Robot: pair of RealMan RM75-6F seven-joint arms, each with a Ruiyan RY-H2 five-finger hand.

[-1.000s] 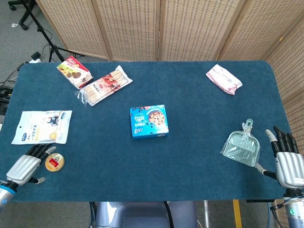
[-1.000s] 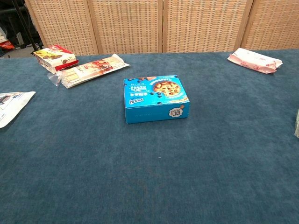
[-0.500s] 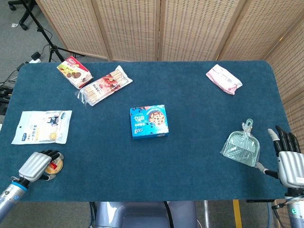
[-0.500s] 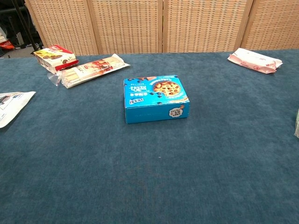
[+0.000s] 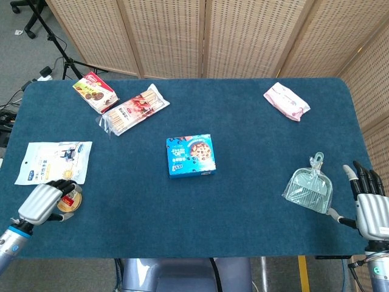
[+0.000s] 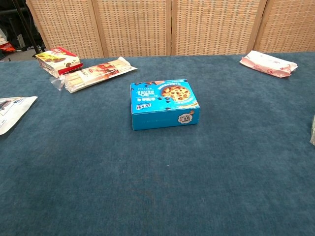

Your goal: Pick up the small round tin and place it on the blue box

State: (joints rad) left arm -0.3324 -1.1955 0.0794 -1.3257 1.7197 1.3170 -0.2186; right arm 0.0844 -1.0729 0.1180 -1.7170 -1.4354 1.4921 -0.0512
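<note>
The left hand [image 5: 41, 203] has its fingers curled over the small round tin [image 5: 68, 203], which sits under its fingertips; whether it is lifted I cannot tell. The blue box [image 5: 191, 156] lies far forward-right. The right hand [image 5: 371, 205], fingers apart and holding nothing, is farther off.

No text can be read w/ certainty — white lettering is seen on the blue box [image 6: 164, 104] top, a red label on the small round tin [image 5: 68, 203], and print on the white pouch [image 5: 55, 162] and snack packs, all too small or blurred.
</note>
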